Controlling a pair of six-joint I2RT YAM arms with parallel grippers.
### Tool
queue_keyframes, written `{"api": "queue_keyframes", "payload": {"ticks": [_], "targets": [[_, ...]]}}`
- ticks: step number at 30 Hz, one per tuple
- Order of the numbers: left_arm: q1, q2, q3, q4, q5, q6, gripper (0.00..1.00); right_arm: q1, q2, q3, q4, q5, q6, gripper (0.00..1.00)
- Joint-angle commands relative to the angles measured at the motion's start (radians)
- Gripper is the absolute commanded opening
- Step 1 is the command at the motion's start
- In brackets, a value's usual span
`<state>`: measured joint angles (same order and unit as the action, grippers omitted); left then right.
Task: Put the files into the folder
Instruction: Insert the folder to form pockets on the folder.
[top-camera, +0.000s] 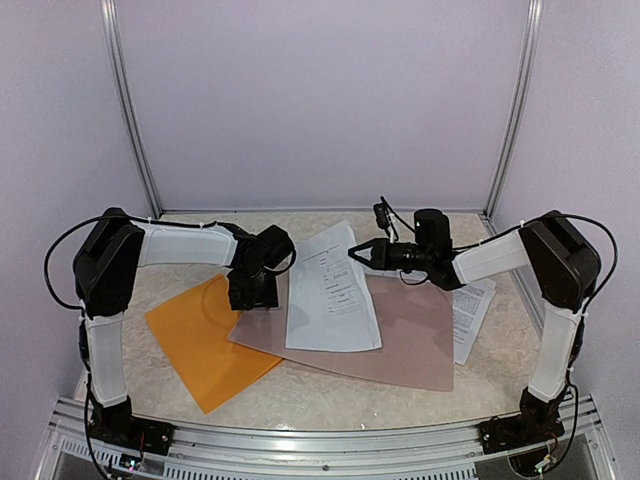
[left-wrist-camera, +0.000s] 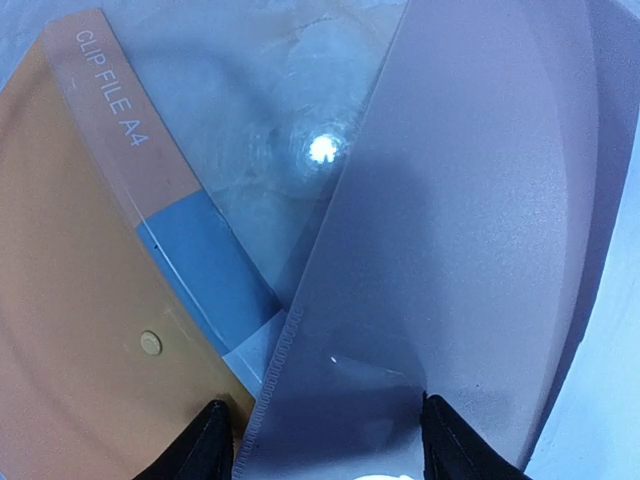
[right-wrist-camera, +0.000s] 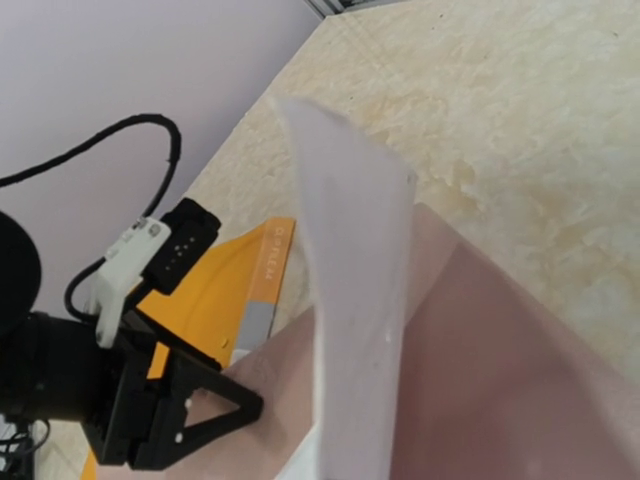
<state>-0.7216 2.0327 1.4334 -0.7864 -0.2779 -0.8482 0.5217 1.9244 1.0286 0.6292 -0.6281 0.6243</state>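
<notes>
The orange folder (top-camera: 205, 340) lies flat at the left; its pale strip reads "CLIP FILE A4" in the left wrist view (left-wrist-camera: 70, 330). One white printed file sheet (top-camera: 330, 295) lies on an opened grey-pink plastic folder. My right gripper (top-camera: 358, 251) is shut on that sheet's far right edge, and the sheet (right-wrist-camera: 355, 300) curls up in front of the right wrist camera, hiding the fingers. More file sheets (top-camera: 472, 312) lie under the grey-pink folder's right side. My left gripper (top-camera: 252, 292) (left-wrist-camera: 325, 450) is open just above the grey-pink folder's left corner (left-wrist-camera: 450, 230), beside the orange folder.
The booth's back wall (top-camera: 320, 100) and its metal corner posts (top-camera: 130, 110) close in the table. An aluminium rail (top-camera: 320, 440) runs along the near edge. My left gripper (right-wrist-camera: 190, 410) also shows in the right wrist view, close to the lifted sheet.
</notes>
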Motion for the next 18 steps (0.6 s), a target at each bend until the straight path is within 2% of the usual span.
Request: {"api": "queue_keyframes", "payload": {"ticks": [1,4,7,11,14,18], "targets": [[0.0,0.007,-0.062,0.024,0.072,-0.01,0.57,0.008,-0.022,-0.006,-0.027,0.023,-0.038,0.0],[0.01,-0.017,-0.091,0.067,0.098,0.002,0.5,0.006,-0.038,0.006,-0.079,0.049,-0.077,0.0],[0.017,-0.033,-0.096,0.081,0.1,0.013,0.48,-0.003,-0.056,0.016,-0.112,0.065,-0.102,0.0],[0.027,-0.057,-0.097,0.099,0.101,0.014,0.58,-0.023,-0.081,0.031,-0.144,0.081,-0.127,0.0],[0.044,-0.069,-0.103,0.131,0.132,0.018,0.61,-0.033,-0.087,0.049,-0.165,0.098,-0.153,0.0],[0.06,-0.075,-0.103,0.158,0.154,0.022,0.69,-0.051,-0.077,0.054,-0.137,0.104,-0.152,0.0]]}}
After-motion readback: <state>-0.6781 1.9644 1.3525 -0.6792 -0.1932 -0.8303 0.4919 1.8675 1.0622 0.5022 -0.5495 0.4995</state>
